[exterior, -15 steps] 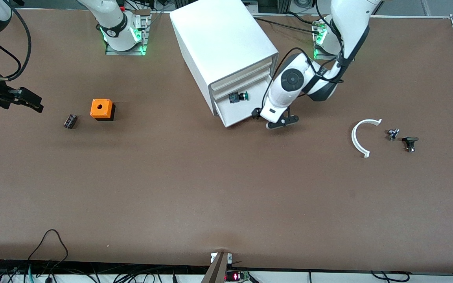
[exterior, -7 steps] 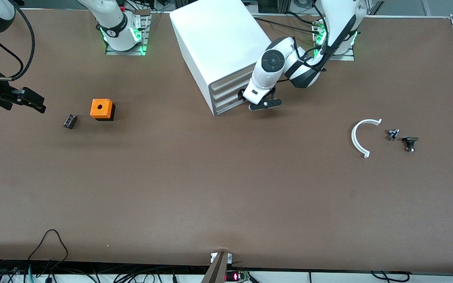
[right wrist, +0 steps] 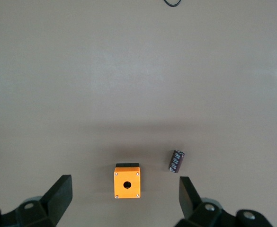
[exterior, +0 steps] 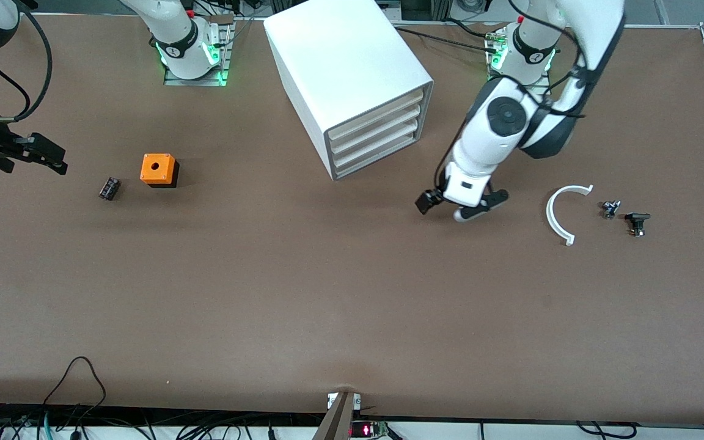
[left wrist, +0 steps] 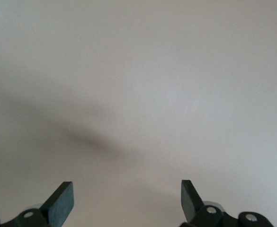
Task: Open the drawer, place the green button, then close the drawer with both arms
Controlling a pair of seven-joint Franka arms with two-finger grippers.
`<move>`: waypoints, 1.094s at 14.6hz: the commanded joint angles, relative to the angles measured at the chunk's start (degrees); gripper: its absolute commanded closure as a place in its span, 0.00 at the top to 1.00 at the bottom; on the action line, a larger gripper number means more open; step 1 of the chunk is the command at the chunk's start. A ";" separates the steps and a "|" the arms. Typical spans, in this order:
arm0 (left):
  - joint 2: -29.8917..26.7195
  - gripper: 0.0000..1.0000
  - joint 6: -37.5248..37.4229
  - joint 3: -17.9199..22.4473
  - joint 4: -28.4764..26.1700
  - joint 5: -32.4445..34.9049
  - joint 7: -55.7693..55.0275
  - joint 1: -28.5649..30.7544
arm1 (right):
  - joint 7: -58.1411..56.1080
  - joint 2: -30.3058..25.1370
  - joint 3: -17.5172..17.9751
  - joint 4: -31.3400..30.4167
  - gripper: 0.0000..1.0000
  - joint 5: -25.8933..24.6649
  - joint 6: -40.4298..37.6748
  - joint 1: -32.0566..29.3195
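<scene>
The white cabinet (exterior: 346, 55) stands at the table's robot side. Its bottom drawer (exterior: 376, 157) is shut, flush with the upper ones. The green-capped button is hidden from view. My left gripper (exterior: 459, 206) is open and empty over bare table, between the cabinet and a white arc piece; the left wrist view shows only bare table between its fingertips (left wrist: 126, 195). My right gripper (exterior: 52, 156) is open and empty, waiting up at the right arm's end of the table; in the right wrist view (right wrist: 124, 195) it looks down on the orange cube.
An orange cube with a round hole (exterior: 157, 168) (right wrist: 127, 181) and a small dark cylinder (exterior: 109, 187) (right wrist: 177, 160) lie toward the right arm's end. A white arc piece (exterior: 563, 211), a small metal part (exterior: 610, 208) and an all-black button part (exterior: 637, 222) lie toward the left arm's end.
The bottom drawer, open with the button in it, was pushed shut by my left gripper. That gripper then moved away from the cabinet toward the white arc. The right arm barely moved.
</scene>
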 commanded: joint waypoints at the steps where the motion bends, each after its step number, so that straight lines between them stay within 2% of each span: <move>1: -8.17 1.00 -5.87 3.59 -1.02 0.95 8.69 -0.03 | -1.37 -0.10 0.03 0.63 1.00 0.32 -0.09 -0.16; 3: -13.18 1.00 -11.84 8.16 -0.93 0.43 24.07 0.50 | -1.38 -0.10 0.12 0.63 1.00 0.23 -0.09 -0.16; 6: -20.48 1.00 -26.23 13.26 2.04 -4.31 41.14 2.95 | -1.46 -0.10 0.12 0.63 1.00 0.32 -0.18 -0.16; 8: -20.76 1.00 -36.26 16.86 9.22 -4.32 47.75 3.05 | -1.38 -0.10 0.12 0.63 1.00 0.32 -0.18 -0.16; 11: -20.32 1.00 -45.84 19.07 17.85 -3.44 55.50 3.05 | -1.38 -0.10 0.12 0.63 1.00 0.23 -0.18 -0.16; 16: -17.34 1.00 -47.99 19.08 20.86 -3.44 55.34 3.05 | -1.38 -0.10 0.12 0.63 1.00 0.32 -0.18 -0.16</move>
